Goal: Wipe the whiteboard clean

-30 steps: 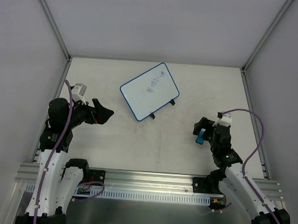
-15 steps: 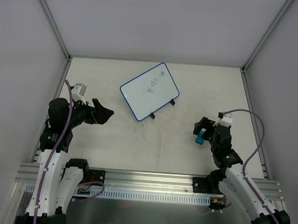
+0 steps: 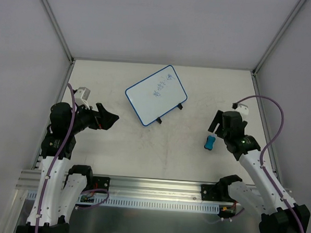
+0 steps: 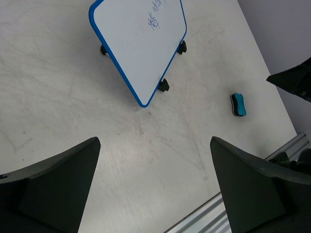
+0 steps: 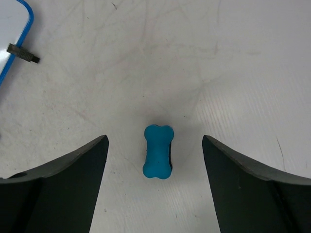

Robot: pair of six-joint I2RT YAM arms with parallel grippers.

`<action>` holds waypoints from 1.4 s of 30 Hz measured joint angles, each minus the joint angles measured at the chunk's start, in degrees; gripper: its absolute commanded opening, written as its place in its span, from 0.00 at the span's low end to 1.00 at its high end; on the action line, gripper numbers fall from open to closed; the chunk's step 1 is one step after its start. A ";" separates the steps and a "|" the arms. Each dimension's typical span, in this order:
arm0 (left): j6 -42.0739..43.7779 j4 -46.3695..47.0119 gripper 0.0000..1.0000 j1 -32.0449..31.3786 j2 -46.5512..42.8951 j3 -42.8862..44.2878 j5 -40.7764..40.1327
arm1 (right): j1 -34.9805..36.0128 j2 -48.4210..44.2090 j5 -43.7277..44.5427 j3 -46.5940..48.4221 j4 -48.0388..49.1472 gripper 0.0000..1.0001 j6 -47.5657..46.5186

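The whiteboard (image 4: 138, 46), blue-rimmed on small black feet with faint blue writing near its far end, stands at twelve o'clock on the pale table (image 4: 58, 97). A small blue eraser (image 4: 238, 105) lies at three o'clock, well apart from it. The left gripper (image 4: 154, 145) is at nine o'clock, its jaws spread wide around nothing.

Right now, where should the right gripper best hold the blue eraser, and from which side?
Pinch its narrow waist, coming straight down from above. The blue eraser lies flat, bone-shaped, its long sides facing the fingers of the open right gripper.
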 measured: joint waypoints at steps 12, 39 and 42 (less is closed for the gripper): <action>0.00 0.00 0.99 0.00 -0.42 0.00 0.68 | 0.02 7.34 -2.56 0.31 -9.22 0.75 6.03; -0.02 -0.02 0.99 0.00 -1.05 0.00 1.57 | 0.13 21.29 -10.38 -1.90 -2.03 0.59 3.85; -0.02 -0.02 0.99 0.00 -1.05 0.00 1.57 | 0.13 23.04 -10.36 -1.90 -1.55 0.59 3.56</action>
